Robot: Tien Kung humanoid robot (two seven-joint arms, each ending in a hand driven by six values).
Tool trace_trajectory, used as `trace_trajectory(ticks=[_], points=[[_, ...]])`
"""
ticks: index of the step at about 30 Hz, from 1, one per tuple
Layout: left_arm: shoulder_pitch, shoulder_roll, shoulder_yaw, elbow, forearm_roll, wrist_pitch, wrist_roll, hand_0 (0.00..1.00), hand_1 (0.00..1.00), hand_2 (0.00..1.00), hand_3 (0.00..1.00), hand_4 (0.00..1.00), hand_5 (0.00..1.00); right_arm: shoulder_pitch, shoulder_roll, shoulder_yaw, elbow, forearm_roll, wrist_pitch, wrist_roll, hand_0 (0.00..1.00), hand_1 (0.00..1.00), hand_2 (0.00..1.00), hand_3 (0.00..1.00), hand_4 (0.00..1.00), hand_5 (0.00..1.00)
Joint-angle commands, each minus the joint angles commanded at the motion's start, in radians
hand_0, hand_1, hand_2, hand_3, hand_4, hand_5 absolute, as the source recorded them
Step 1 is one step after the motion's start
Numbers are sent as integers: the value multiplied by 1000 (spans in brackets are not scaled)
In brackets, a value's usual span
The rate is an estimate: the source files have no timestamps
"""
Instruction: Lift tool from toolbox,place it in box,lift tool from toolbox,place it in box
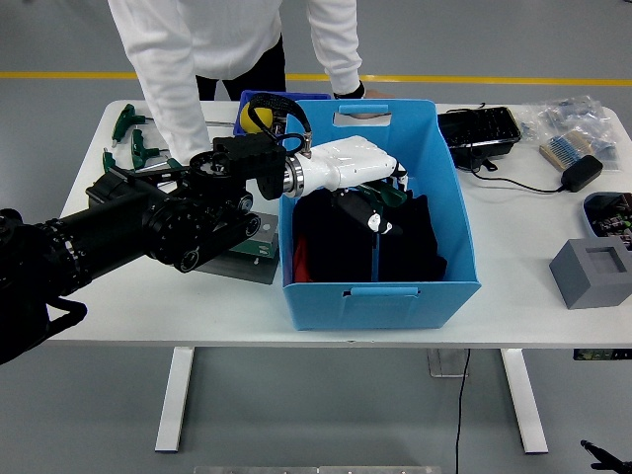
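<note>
1. A single head view looks forward and down from high on the robot's side of the white table (513,296).
2. The table's near edge runs across the lower frame, with its legs and grey floor showing below.
3. Beyond the table's far edge stands a person (212,39), cut off at the top.
4. The view sits at middle distance, taking in nearly the whole table.

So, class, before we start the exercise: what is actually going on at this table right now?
The robot's left hand reaches over the rim into the blue box, its fingers closed on a green-handled tool just above the dark contents inside. A person in a white top stands at the table's far side. More green-handled tools lie at the far left of the table. Only the right hand's fingertips are in view, at the lower right corner.
</note>
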Motion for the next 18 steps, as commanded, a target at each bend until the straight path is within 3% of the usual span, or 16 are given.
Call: trace_trajectory(ticks=[1,6,7,18], points=[[-4,0,-7,0,-2,11,-6,581,594,679,657,936,694,1,0,1,0,-3,0,-1,620,599,671,570,830,689],[-19,0,-33,-6,-7,41,-25,581,594,679,657,936,694,6,-3,1,1,-6,1,-2,620,599,671,570,830,689],[-21,0,-40,-11,-6,48,-29,622,630,712,703,967,700,7,-4,1,1,-6,1,-2,620,597,670,570,829,688],[-7,0,-138,-57,35,91,-32,635,637,724,711,976,698,6,-6,-8,0,17,-2,5,620,595,670,569,829,688]])
